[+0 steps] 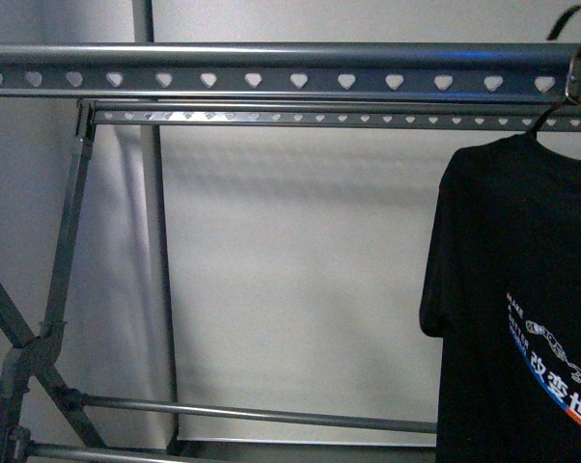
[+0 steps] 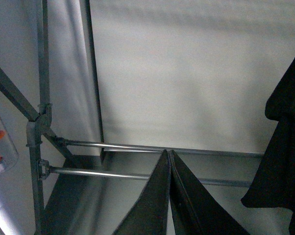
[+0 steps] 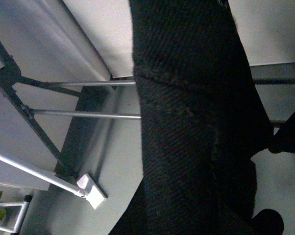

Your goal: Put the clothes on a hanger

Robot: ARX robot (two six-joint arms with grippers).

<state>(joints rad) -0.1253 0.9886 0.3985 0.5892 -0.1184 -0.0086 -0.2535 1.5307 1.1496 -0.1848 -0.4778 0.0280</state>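
The black T-shirt [image 1: 522, 289] with a blue-and-white chest graphic hangs at the right of the front view from a thin wire hanger [image 1: 575, 58] with its hook raised above the grey rack's top rail [image 1: 271, 77], which has a row of heart-shaped holes. My left gripper [image 2: 169, 155] is shut and empty, its jaws pressed together and pointing at the rack's lower bars; the shirt's sleeve [image 2: 284, 147] hangs to one side of it. In the right wrist view black T-shirt cloth [image 3: 196, 122] fills the middle and hides my right gripper, which is shut on it. Neither arm shows in the front view.
The rack's crossed legs [image 1: 30, 338] and lower cross bars [image 1: 252, 413] stand at the left and bottom. A second perforated rail [image 1: 319, 118] runs behind the top one. A white wall [image 1: 300, 270] is behind. A white foot pad [image 3: 92, 190] rests on the floor.
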